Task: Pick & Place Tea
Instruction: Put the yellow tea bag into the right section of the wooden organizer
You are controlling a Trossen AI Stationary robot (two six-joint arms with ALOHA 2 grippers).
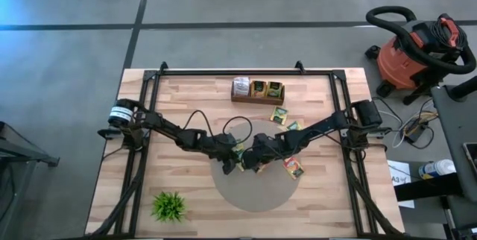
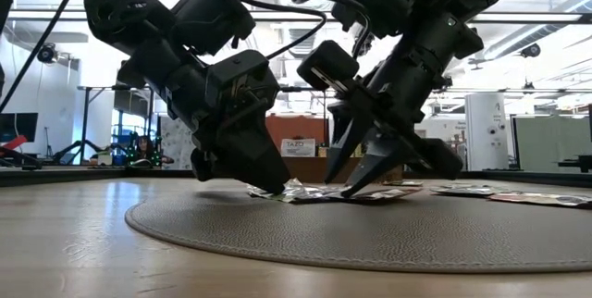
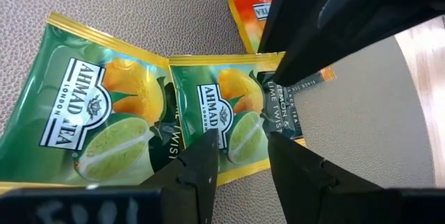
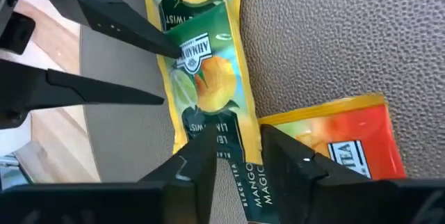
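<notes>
Both tools are jammed over the same green foil lemon-lime tea sachets (image 3: pixel 139 123) on the round grey mat (image 1: pixel 257 195). Left tool (image 3: pixel 240 165) and right tool (image 4: pixel 236 158) have fingers slightly apart, straddling sachet edges. Overlapping sachets could lift together, or the tools could collide.

The right gripper (image 4: pixel 235 156) hangs over a grey textured mat (image 4: pixel 327 36), its two dark fingers (image 4: pixel 197 163) slightly parted astride the dark end of a green-and-yellow Ahmad Tea sachet (image 4: pixel 205 71). Just beside it lies an orange tea sachet (image 4: pixel 348 137). Beyond the green sachet, the left gripper (image 4: pixel 163 67) points its two dark fingers at it.
</notes>
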